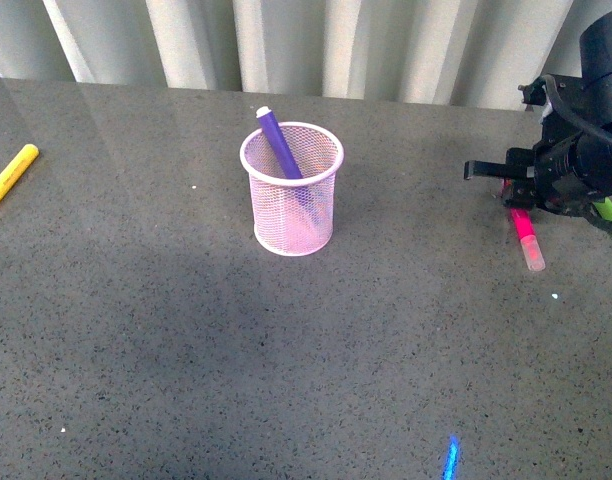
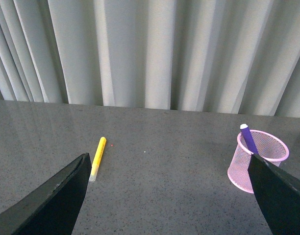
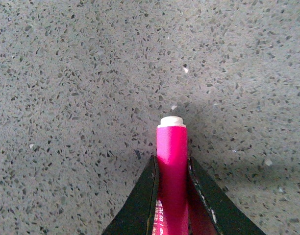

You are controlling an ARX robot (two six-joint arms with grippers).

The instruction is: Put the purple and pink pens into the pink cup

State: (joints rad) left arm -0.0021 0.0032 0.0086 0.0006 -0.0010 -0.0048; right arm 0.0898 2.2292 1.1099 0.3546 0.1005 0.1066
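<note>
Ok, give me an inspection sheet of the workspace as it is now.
Surface: grey speckled table; blue light spot near the front edge.
Job's things: purple pen leaning inside the pink cup; pink pen outside the cup, at the right gripper.
Clutter: yellow marker far left; green marker far right, partly hidden.
Grippers: left gripper open, empty; right gripper shut on the pink pen.
Cables: black cable on the right arm.
Surroundings: pale curtain behind the table.
</note>
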